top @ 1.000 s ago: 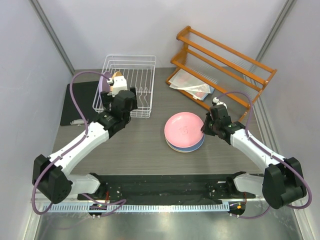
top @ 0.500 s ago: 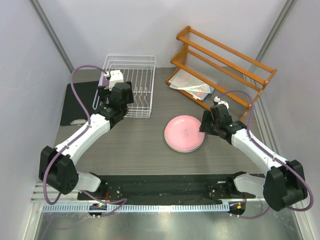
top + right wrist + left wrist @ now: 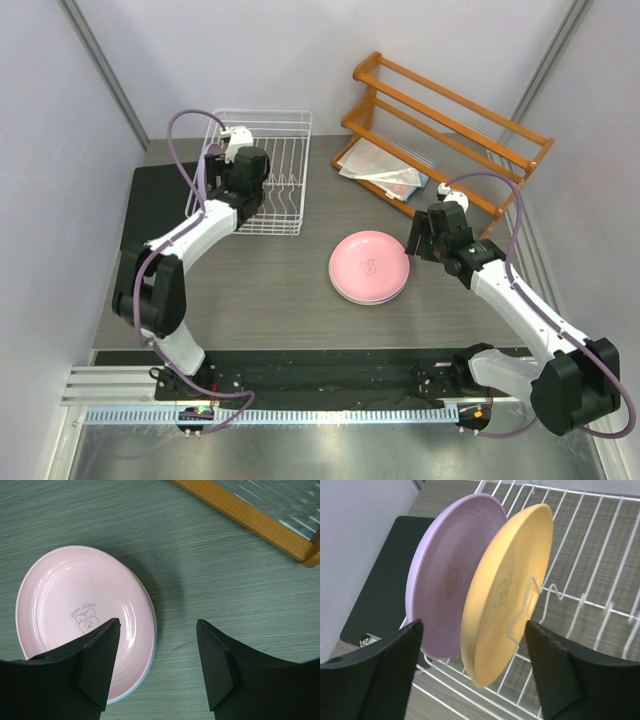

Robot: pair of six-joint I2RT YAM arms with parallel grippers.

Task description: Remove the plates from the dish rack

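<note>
Two plates stand upright in the white wire dish rack (image 3: pixel 600 555): a lilac plate (image 3: pixel 442 580) and, right of it, a yellow plate (image 3: pixel 512 585). My left gripper (image 3: pixel 475 672) is open, and the yellow plate's lower edge lies between its fingers without touching them. From above, that gripper (image 3: pixel 243 165) sits over the dish rack (image 3: pixel 282 128) and hides the plates. On the table lies a pink plate (image 3: pixel 75 615) on top of a light blue one (image 3: pixel 153 645). My right gripper (image 3: pixel 157 655) hovers open at the right rim of this stack (image 3: pixel 368 266), holding nothing.
An orange wooden shelf rack (image 3: pixel 450 120) stands at the back right, with pale packets (image 3: pixel 385 172) under it; its rail (image 3: pixel 250 517) shows in the right wrist view. A black mat (image 3: pixel 155 205) lies left of the dish rack.
The right gripper set the pink plate down on the stack, opened and drew back to the right. The left arm reached farther over the rack to the standing plates, its jaws narrowing a little.
</note>
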